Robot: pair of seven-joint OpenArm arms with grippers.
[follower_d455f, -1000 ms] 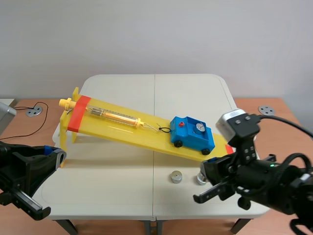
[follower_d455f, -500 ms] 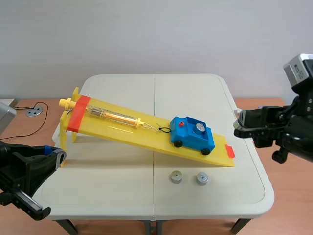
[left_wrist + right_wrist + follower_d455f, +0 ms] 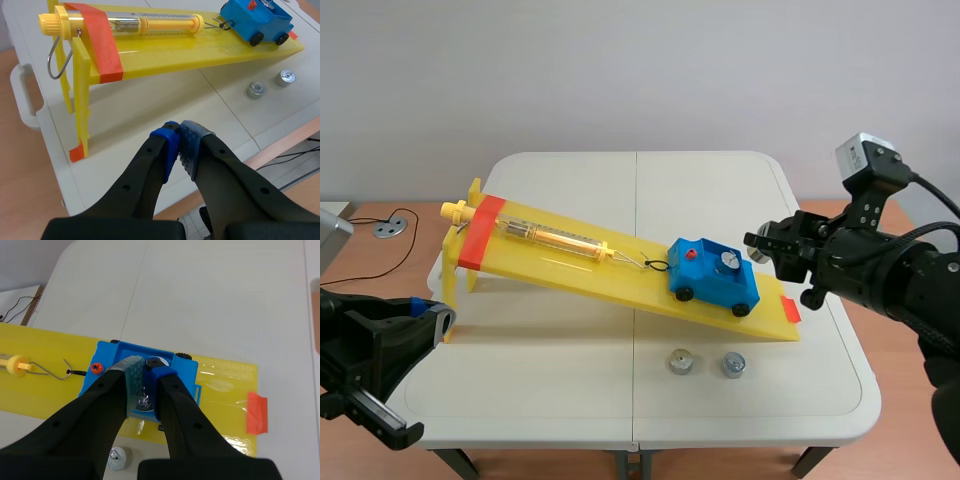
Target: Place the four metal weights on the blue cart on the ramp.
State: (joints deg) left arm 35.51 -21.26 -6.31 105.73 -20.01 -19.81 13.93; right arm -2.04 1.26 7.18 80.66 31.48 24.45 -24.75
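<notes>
Right gripper (image 3: pixel 145 382) holding a weight, above right end of blue cart (image 3: pixel 713 277), low right on ramp (image 3: pixel 570 262). Left gripper (image 3: pixel 179 135) pinched empty, near left. My worry: off-centre release hits weight already aboard (image 3: pixel 725 262), bounces out; finger nudge rolls cart downslope. Two weights (image 3: pixel 679 362) (image 3: pixel 733 365) on table (image 3: pixel 570 390).

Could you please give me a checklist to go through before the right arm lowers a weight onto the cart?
1. Grip: a weight is pinched in the right gripper: ok.
2. Position: the blue cart lies under the right gripper: ok.
3. Cart restraint: the hook links the blue cart to the scale on the ramp: ok.
4. Free room beside the loaded weight: cannot tell.
5. Other arm: the left gripper is shut, away from the ramp: ok.
</notes>
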